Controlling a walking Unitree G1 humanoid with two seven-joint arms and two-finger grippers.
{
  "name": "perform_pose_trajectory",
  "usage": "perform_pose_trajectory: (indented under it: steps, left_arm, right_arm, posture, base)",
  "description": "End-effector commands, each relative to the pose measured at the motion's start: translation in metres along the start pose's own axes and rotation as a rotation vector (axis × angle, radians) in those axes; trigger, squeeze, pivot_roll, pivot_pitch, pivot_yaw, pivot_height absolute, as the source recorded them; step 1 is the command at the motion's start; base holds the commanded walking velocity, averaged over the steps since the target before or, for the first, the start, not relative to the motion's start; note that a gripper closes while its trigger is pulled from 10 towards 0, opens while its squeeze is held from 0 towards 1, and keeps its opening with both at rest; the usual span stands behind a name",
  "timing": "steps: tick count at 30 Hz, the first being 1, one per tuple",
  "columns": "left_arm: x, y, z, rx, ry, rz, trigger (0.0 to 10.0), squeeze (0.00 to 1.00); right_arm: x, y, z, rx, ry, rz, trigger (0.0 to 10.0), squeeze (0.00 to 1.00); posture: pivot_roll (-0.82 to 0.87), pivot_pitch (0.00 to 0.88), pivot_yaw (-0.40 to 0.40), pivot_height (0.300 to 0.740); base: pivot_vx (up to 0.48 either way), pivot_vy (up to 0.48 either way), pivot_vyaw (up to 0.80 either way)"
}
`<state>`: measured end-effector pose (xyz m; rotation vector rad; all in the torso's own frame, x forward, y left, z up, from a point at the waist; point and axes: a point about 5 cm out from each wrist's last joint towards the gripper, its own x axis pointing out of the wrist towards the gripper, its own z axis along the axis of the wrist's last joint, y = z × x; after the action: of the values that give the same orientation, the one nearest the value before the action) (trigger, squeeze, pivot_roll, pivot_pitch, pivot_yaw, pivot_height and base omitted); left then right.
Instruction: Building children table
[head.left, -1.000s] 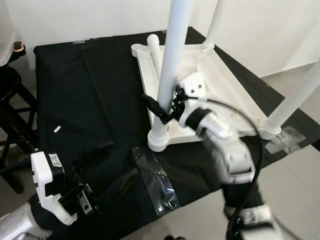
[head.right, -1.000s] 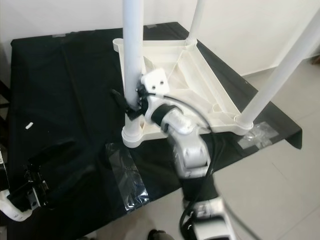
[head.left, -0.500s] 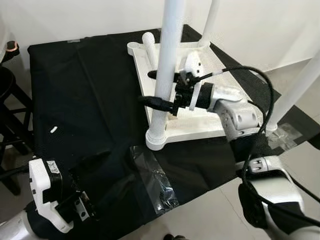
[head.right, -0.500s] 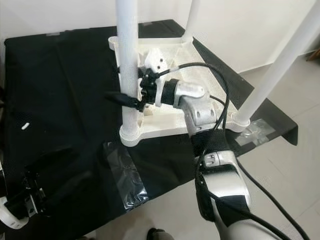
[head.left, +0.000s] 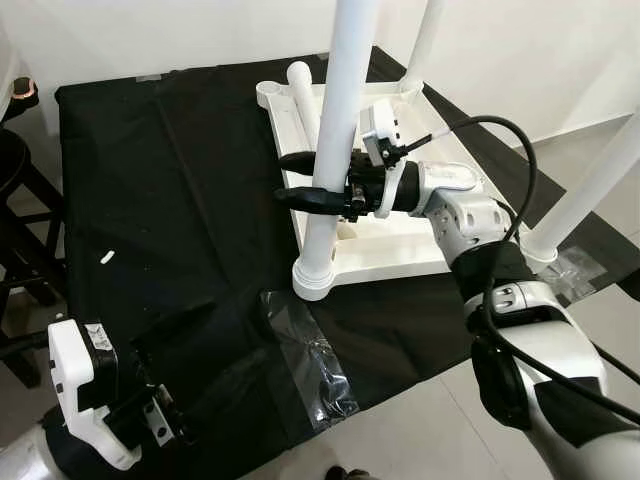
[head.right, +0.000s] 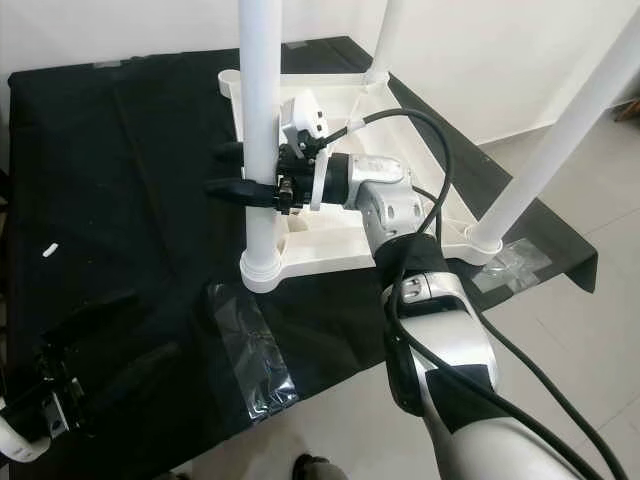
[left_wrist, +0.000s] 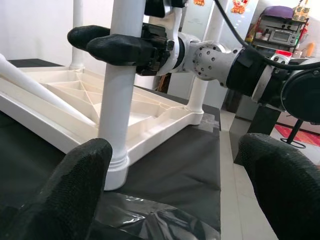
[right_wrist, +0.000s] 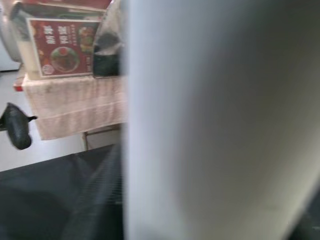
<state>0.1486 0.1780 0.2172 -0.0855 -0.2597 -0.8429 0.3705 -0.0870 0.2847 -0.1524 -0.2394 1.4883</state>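
The white children's table (head.left: 452, 160) lies upside down on a surface under a black cloth (head.left: 180, 170). Three legs stand up from it. Its near-left leg (head.left: 338, 130) is held about halfway up the part I see by my right gripper (head.left: 300, 180), one black finger on each side, shut on it. In the right wrist view that leg (right_wrist: 220, 120) is a close white blur. A loose leg (head.left: 305, 95) lies inside the frame at the back. My left gripper (left_wrist: 172, 150) hovers open over the cloth's near-left part, pointing at the held leg's base (left_wrist: 112, 170).
A crumpled clear plastic wrap (head.left: 312, 358) lies on the cloth near the front edge. A small white piece (head.left: 107, 257) lies at the left. A dark stool (head.left: 20, 190) stands beyond the left edge. Tiled floor (head.left: 590, 310) lies to the right.
My right gripper has swung round the leg at nearly the same height, its arm now reaching in from the right. The left arm sank slightly.
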Motion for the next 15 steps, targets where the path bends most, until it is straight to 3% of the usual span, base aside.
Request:
perform_pose_trajectory:
  steps: [1,7,11,14,15]
  left_arm:
    - [0.000,-0.002,-0.002,-0.011,0.005,-0.007,10.0,0.00]
    - [0.002,0.000,-0.001,-0.008,0.004,-0.013,10.0,0.00]
    - [0.002,0.000,-0.001,-0.006,0.005,-0.015,10.0,0.00]
    - [0.001,0.000,0.000,-0.005,0.006,-0.015,10.0,0.00]
    - [0.001,0.000,0.000,-0.005,0.006,-0.015,10.0,0.00]
  right_arm:
    - [-0.005,-0.003,0.006,-0.033,-0.027,-0.021,0.0,0.00]
    - [-0.010,-0.004,0.002,-0.050,-0.041,-0.071,0.0,0.00]
    - [-0.011,-0.002,-0.007,-0.096,-0.006,-0.208,0.0,0.00]
    - [-0.006,0.004,-0.023,-0.079,0.033,-0.469,0.0,0.00]
    - [-0.006,0.004,-0.023,-0.079,0.033,-0.469,0.0,0.00]
  posture:
    - [0.15,0.190,-0.099,0.740]
    - [0.16,0.193,-0.091,0.740]
    - [0.16,0.190,-0.094,0.740]
    - [0.16,0.195,-0.096,0.740]
    - [0.16,0.195,-0.096,0.740]
  base:
    - [0.000,0.000,0.00]
    - [0.000,0.000,0.00]
    - [0.000,0.000,0.00]
    - [0.000,0.000,0.00]
    - [0.000,0.000,0.00]
